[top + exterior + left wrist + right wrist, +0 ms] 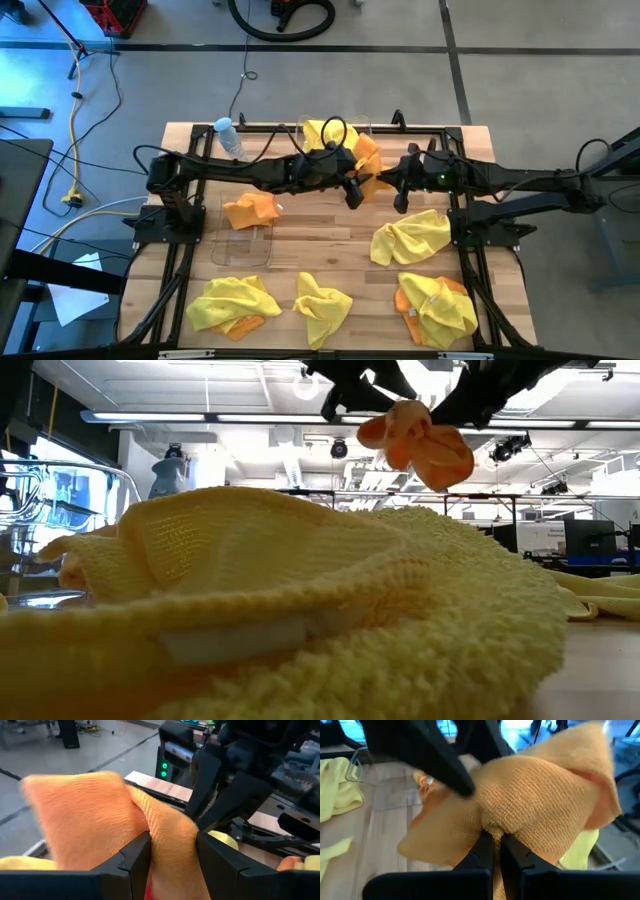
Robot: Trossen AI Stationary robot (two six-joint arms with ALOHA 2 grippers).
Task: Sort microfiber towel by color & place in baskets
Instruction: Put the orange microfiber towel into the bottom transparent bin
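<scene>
An orange towel [373, 181] hangs in the air over the table's middle, between my two grippers. My left gripper [354, 193] reaches in from the left and is part open around it, and my right gripper [400, 190] comes from the right and is shut on it. In the low view the orange towel [420, 442] dangles below both. A second orange towel [250, 210] rests on the far wall of a clear basket [243, 247]. The other clear basket [300, 128] at the far edge holds a yellow towel [325, 135]. My left gripper has a bunched fold of the orange towel [167, 845] between its two part-open fingers [132, 857]; the cloth fills the gap and billows out beyond them, lifted clear of the table. My right gripper pinches a gathered fold of the same towel [497, 827] between nearly closed fingertips [482, 847]; the cloth spreads out beyond them, clear of the table.
Several yellow towels lie on the near half: one [410, 238] at the right, one [322, 305] in the middle, one [235, 302] at the left, one over orange cloth [437, 305]. A water bottle [228, 137] stands at the far left. A yellow towel [300, 610] fills the low view.
</scene>
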